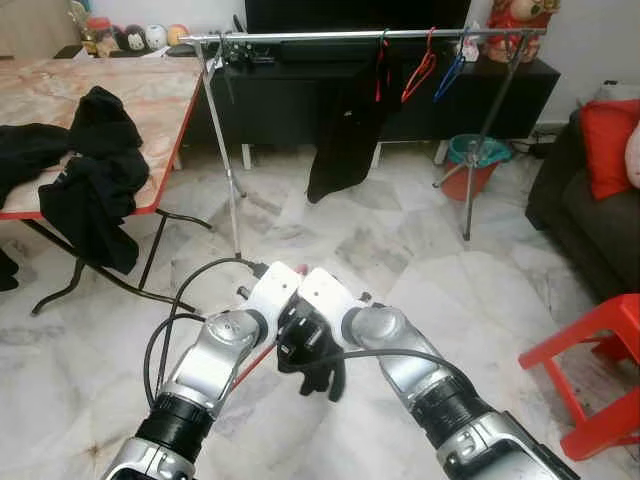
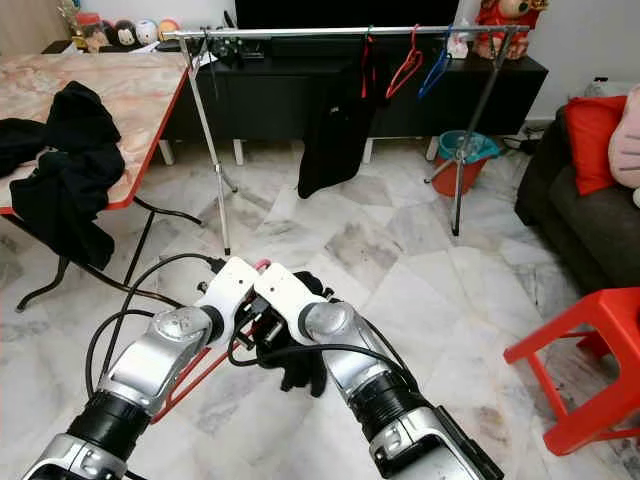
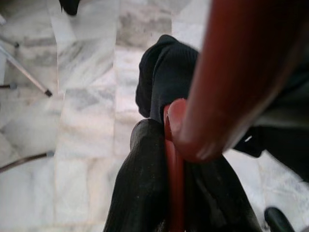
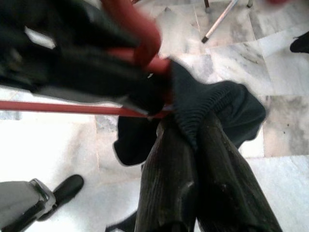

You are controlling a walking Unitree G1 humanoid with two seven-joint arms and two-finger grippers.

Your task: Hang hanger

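Low in front of me both arms meet over the floor. My left gripper point(image 3: 174, 126) is shut on a red hanger point(image 3: 175, 164), whose bar runs between the two ribbed black fingers point(image 3: 143, 188). My right gripper point(image 4: 190, 126) is shut on a fold of the black garment point(image 4: 234, 104) bunched around that hanger point(image 1: 255, 364). The garment point(image 1: 312, 362) hangs in a clump under the two wrists. Ahead stands a silver clothes rail point(image 1: 340, 36) with a black garment point(image 1: 340, 130), a red hanger point(image 1: 420, 70) and a blue hanger point(image 1: 450, 74) on it.
A marble-topped table point(image 1: 150, 85) with a heap of black clothes point(image 1: 90, 180) stands at the left. A red stool point(image 1: 600, 370) and a dark sofa with a red cushion point(image 1: 605, 145) are at the right. A red bin with a teal liner point(image 1: 478, 152) sits by the rail's right legs.
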